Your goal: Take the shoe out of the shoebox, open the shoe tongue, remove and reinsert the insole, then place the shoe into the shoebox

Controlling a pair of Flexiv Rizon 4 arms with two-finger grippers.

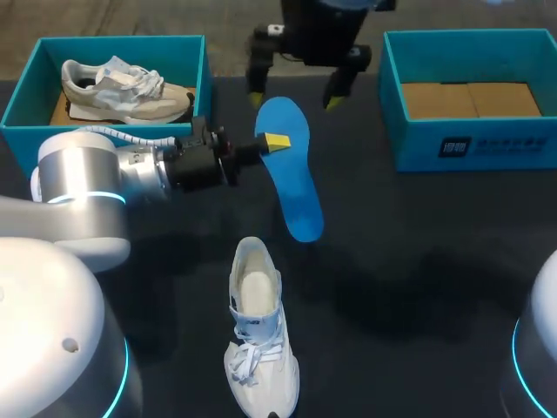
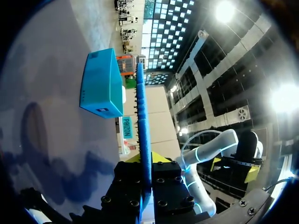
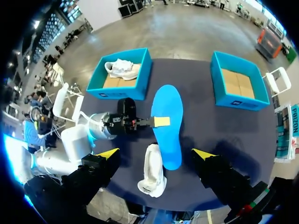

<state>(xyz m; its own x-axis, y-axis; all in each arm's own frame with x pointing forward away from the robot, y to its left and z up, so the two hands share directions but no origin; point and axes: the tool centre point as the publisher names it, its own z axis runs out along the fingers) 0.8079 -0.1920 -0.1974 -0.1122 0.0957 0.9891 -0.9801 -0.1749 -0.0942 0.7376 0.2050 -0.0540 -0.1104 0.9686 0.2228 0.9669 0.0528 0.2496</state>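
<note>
The insole point(image 1: 291, 174) is held above the tabletop point(image 1: 418, 261), pinched at one edge by the left fingers point(image 1: 277, 141). The right fingers point(image 1: 255, 97) are spread wide above its far end. The shoe point(image 1: 257, 331) is laid on the tabletop nearby.

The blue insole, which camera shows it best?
The right wrist view: it looks straight down on the whole insole. The head view shows it whole, at a slant. The left wrist view shows only its thin edge between the left fingers.

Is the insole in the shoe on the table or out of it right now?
Out. The left pincer grips the blue insole, which is apart from the white shoe.
</note>
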